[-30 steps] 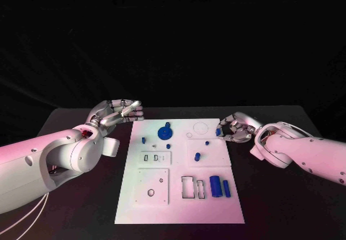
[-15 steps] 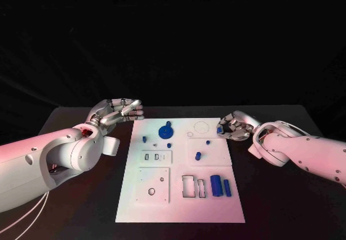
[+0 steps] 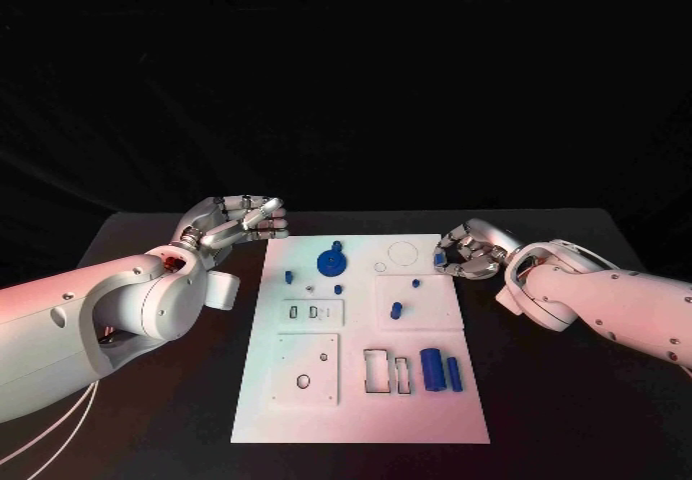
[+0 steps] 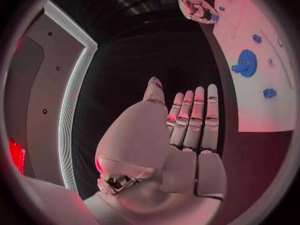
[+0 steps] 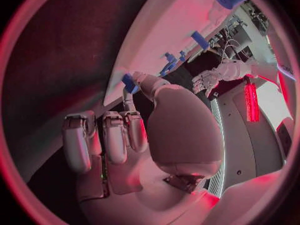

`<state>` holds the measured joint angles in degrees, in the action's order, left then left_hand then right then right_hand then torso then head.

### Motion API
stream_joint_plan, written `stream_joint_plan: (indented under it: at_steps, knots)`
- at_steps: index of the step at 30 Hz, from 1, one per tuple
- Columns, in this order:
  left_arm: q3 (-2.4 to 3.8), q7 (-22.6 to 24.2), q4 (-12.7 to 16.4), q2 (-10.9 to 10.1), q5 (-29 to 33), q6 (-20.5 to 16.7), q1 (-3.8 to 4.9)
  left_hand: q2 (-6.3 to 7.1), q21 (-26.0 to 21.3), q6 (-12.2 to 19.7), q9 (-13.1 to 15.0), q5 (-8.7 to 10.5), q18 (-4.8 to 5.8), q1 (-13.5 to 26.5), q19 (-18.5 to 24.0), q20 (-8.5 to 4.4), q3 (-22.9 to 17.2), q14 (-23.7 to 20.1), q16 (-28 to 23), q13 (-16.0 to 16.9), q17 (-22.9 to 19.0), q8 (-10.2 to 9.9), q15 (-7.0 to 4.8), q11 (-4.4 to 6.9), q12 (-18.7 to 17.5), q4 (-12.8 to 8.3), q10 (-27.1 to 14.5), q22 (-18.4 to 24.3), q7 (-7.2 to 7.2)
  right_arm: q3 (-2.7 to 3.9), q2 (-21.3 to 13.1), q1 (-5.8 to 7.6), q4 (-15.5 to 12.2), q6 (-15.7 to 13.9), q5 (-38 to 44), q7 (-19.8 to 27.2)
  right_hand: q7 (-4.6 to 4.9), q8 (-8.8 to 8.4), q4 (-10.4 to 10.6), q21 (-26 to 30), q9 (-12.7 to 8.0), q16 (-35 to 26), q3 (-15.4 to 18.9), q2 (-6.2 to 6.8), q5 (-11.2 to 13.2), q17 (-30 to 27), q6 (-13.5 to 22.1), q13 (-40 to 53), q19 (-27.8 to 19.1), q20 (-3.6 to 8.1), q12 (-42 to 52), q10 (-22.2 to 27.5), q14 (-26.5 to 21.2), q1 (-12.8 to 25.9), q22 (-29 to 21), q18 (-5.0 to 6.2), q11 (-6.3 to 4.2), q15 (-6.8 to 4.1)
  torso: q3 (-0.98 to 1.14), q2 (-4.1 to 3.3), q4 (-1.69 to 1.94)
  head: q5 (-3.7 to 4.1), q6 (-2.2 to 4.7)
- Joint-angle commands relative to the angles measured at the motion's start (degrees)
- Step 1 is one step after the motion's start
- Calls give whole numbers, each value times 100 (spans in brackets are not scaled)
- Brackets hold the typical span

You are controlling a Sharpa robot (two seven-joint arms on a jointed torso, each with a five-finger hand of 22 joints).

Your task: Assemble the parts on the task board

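Black surface (image 3: 144,232), white task board (image 3: 361,400) — right robot hand (image 3: 464,252) at about the same height as before, pinching small blue part (image 3: 438,260); placement pending. Left robot hand (image 3: 238,222) unchanged — curled, empty.

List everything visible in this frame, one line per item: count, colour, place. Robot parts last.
Table: one, black, under everything.
Task board: one, white, middle of the table.
Gear: one, blue, far part of the board, left of centre.
Cylinder: one, blue, lying near the board's right edge, beside a slimmer blue bar.
Small parts: several, blue, scattered over the board's far half; exact count unclear.
Small blue part: one, pinched in the right hand at the board's far right edge.
Left hand: one, silver, fingers curled, holding nothing, just off the board's far left corner.
Right hand: one, silver, at the board's far right edge, holding the small blue part.
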<state>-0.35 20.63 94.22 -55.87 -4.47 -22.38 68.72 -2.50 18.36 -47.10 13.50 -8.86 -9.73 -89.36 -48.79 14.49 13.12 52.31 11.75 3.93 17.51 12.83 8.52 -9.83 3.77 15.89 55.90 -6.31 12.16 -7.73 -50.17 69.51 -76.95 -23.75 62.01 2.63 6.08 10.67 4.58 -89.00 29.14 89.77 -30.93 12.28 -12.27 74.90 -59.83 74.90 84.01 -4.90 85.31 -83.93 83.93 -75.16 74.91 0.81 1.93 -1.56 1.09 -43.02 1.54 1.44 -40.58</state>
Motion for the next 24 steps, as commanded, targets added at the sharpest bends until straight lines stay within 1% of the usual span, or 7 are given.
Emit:
stream_joint_plan:
  at_steps: [1, 4, 8, 14, 19, 21, 24]
  knots:
    - [4, 24, 15, 1, 13, 103, 3, -55, -24, 32, 11, 16, -46, -12, 44, -9, 47, -39, -33, 0, 10, -25, 0, -13, -5, 6, -41, 6, 24, 0, 7, -4, -32, -252, 60, 18, -37, 50, -11, -20, 66, 23, -29, -93, 15, 1510, -73, 1082, 543, 46, 33, -256, 607, 7, 1455, -57, -48, -48, 3, 2, 3, -5, -2]
    - [4, 20, 10, 0, 13, 109, 3, -56, -24, 33, 12, 16, -46, -12, 45, -9, 49, -40, -34, 0, 11, -26, 0, -13, -5, 7, -42, 7, 25, 5, -15, -2, -131, -379, 141, -110, -46, 60, -19, -35, 75, 23, -35, -100, 3, 1510, -82, 1083, 553, 53, 34, -258, 607, 12, 1465, -62, -57, -54, 2, 8, 1, -22, -1]
    - [4, 15, -3, 1, 13, 114, 3, -57, -24, 33, 13, 17, -46, -12, 46, -9, 50, -41, -34, 0, 12, -26, 0, -13, -5, 7, -42, 7, 25, 22, -71, 36, -333, -286, 288, -444, -42, 47, -21, -47, 81, 23, -56, -137, 38, 1510, -37, 1044, 562, 64, -8, -224, 607, 33, 1474, -66, -61, -60, -2, 8, 6, -32, -5]
    - [3, 0, -40, 19, 14, 117, 3, -58, -25, 32, 13, 17, -45, -12, 47, -8, 52, -41, -35, 0, 13, -26, 1, -11, -5, 8, -42, 7, 24, 40, -120, 224, -881, -222, 561, -1123, -48, 57, -15, -91, 94, 23, -71, -179, 48, 1510, -39, 1041, 593, 70, -13, -220, 607, 49, 1503, -78, -65, -63, -25, 38, 2, -69, -27]
    - [-2, -12, -107, 78, 28, 108, 2, -60, -25, 29, 16, 20, -45, -8, 50, -7, 60, -40, -35, 2, 17, -24, 1, -5, -2, 11, -38, 8, 18, 50, 59, 354, -1303, -81, 814, -1691, -46, 66, -67, -87, 120, 23, -90, -171, -90, 1510, -7, 1012, 590, 80, -46, -194, 607, 55, 1500, -77, -68, -70, -70, 93, -7, -84, -27]
    - [-4, -14, -138, 115, 31, 108, 2, -60, -26, 29, 17, 20, -45, -8, 50, -7, 61, -39, -35, 2, 18, -24, 1, -5, -2, 11, -37, 8, 18, 52, 189, 378, -1444, -44, 924, -1864, -46, 66, -67, -77, 120, 23, -91, -171, -91, 1510, -7, 1003, 583, 80, -56, -186, 607, 56, 1494, -74, -67, -70, -90, 109, 6, -95, -37]
    - [-13, -20, -179, 156, 33, 110, 2, -60, -26, 29, 17, 20, -45, -8, 50, -7, 61, -39, -35, 2, 18, -24, 1, -5, -2, 11, -37, 8, 17, 52, 386, 388, -1609, -24, 1100, -2079, -46, 67, -66, -73, 121, 23, -91, -172, -91, 1510, -8, 997, 580, 81, -62, -181, 607, 58, 1491, -73, -67, -70, -98, 118, 18, -112, -55]
